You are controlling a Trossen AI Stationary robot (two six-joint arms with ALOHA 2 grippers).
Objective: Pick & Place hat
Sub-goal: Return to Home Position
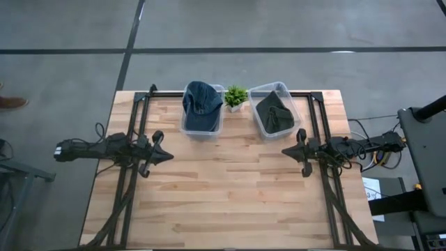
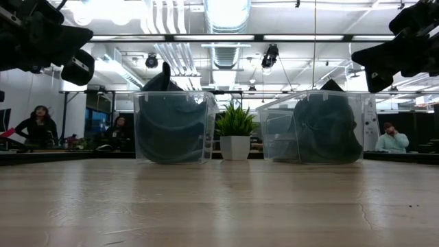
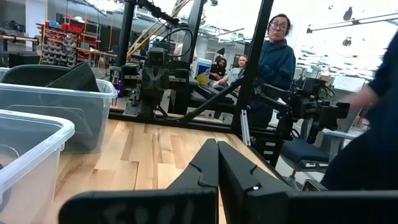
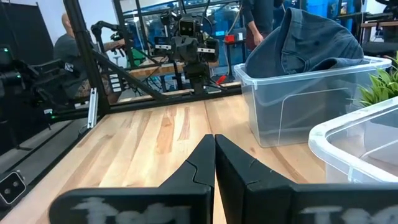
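A blue denim cap point(image 1: 202, 104) sits in the left clear bin point(image 1: 203, 127), its crown rising above the rim; it also shows in the low view point(image 2: 171, 116) and the right wrist view point(image 4: 311, 43). A dark green hat point(image 1: 274, 113) lies in the right clear bin point(image 1: 277, 89). My left gripper point(image 1: 169, 157) hovers shut above the table's left side, short of the bins. My right gripper point(image 1: 283, 150) hovers shut above the table's right side, just on the near side of the dark hat's bin. Both point toward the table's middle.
A small potted plant point(image 1: 235, 96) stands between the two bins at the far edge. Bare wood point(image 1: 230, 188) stretches across the middle and near part of the table. Black frame rails point(image 1: 132, 132) run along both sides. People show in the room beyond the table.
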